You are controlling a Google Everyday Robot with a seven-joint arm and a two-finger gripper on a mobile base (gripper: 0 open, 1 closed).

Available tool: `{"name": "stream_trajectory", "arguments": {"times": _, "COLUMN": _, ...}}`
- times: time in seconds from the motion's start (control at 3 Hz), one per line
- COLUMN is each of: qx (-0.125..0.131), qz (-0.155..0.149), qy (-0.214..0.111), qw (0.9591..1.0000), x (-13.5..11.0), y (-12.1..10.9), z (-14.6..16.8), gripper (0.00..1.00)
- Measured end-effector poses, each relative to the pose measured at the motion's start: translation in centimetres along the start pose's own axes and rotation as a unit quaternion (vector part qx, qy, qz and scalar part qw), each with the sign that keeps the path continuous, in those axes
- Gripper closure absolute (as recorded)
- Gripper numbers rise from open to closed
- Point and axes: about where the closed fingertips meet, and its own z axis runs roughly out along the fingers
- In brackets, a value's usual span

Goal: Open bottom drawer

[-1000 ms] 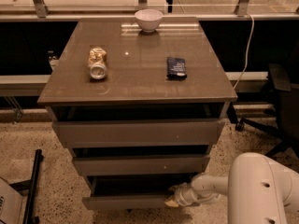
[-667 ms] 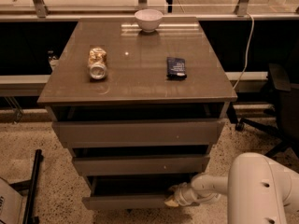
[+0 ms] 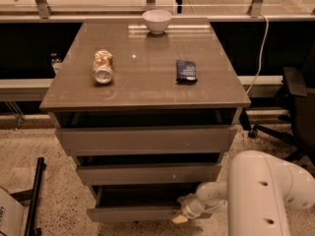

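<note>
Grey-brown and handleless, the bottom drawer [image 3: 130,214] sat lowest of three matching fronts in the cabinet [image 3: 147,87]. It stood a little proud of the middle drawer [image 3: 147,173] above it, with a dark gap showing behind its top edge. The robot's gripper [image 3: 183,213] met that front near its right end, its arm reaching in from the right at floor level; whether it clasped the edge or only rested against it could not be told. The front's long axis ran left to right, so the pull appeared to call for a straight draw toward the camera. Speckled floor [image 3: 64,156] ahead of the drawer looked open, though a black pole [image 3: 33,200] lay to the left and an office chair [image 3: 298,97] stood well off to the right. A can [image 3: 103,67], a bowl [image 3: 157,21] and a dark packet [image 3: 186,71] rested on top.
</note>
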Motion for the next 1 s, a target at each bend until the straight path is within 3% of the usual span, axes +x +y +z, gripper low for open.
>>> {"name": "stream_trajectory", "arguments": {"times": 0.33, "qx": -0.029, "qz": -0.037, "qy": 0.045, "qw": 0.9979, "x": 1.7, "y": 2.5, "z": 0.0, "gripper": 0.00}}
{"name": "stream_trajectory", "arguments": {"times": 0.67, "qx": -0.051, "qz": -0.052, "qy": 0.064, "qw": 0.9954, "x": 3.3, "y": 4.1, "z": 0.2, "gripper": 0.15}}
{"name": "stream_trajectory", "arguments": {"times": 1.0, "qx": -0.051, "qz": -0.052, "qy": 0.064, "qw": 0.9953, "x": 3.3, "y": 4.1, "z": 0.0, "gripper": 0.38}}
